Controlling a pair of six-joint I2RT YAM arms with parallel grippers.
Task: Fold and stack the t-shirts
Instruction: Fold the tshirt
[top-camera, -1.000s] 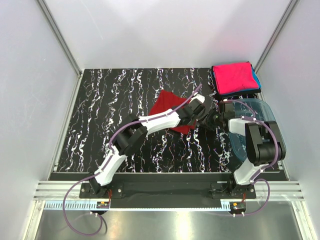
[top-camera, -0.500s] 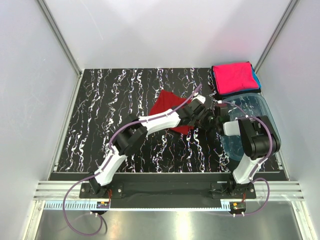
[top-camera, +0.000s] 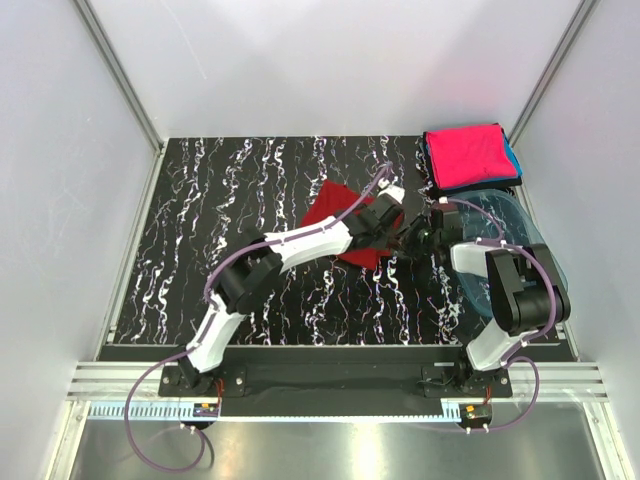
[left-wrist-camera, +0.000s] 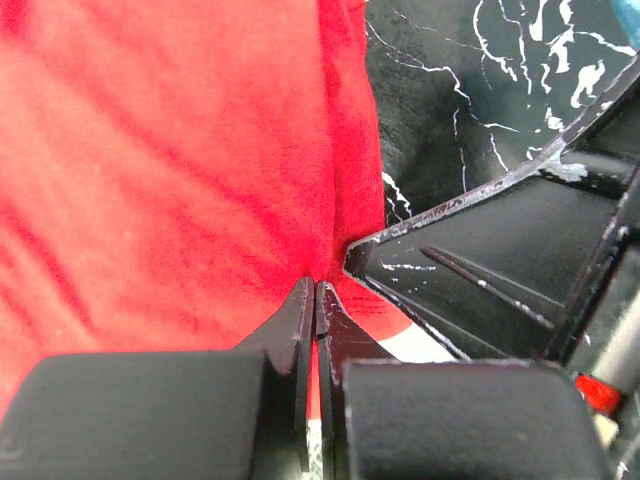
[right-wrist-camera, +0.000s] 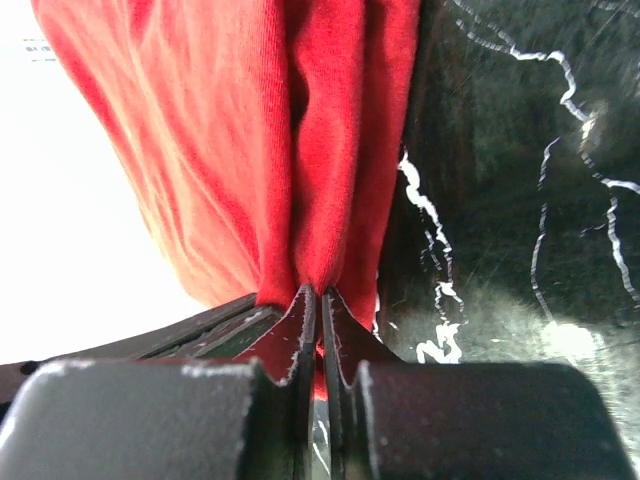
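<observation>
The dark red t-shirt (top-camera: 334, 212) lies partly folded in the middle of the black marbled table (top-camera: 220, 230). My left gripper (top-camera: 396, 234) and right gripper (top-camera: 414, 239) meet at its near right edge. In the left wrist view the left gripper (left-wrist-camera: 314, 292) is shut on the edge of the red t-shirt (left-wrist-camera: 180, 160), with the right gripper's black fingers (left-wrist-camera: 490, 270) close beside it. In the right wrist view the right gripper (right-wrist-camera: 320, 294) is shut on a bunched fold of the red t-shirt (right-wrist-camera: 300, 140). A folded bright pink t-shirt (top-camera: 465, 157) lies on a teal-blue one (top-camera: 513, 156) at the far right corner.
The translucent blue plastic tub (top-camera: 508, 222) stands at the right edge, just near of the pink stack and partly under my right arm. White walls and metal frame rails close in the table on three sides.
Both grippers have shifted slightly left along the red t-shirt's right edge while staying shut on it. The right arm's elbow has swung, and the left wrist has lifted a little.
</observation>
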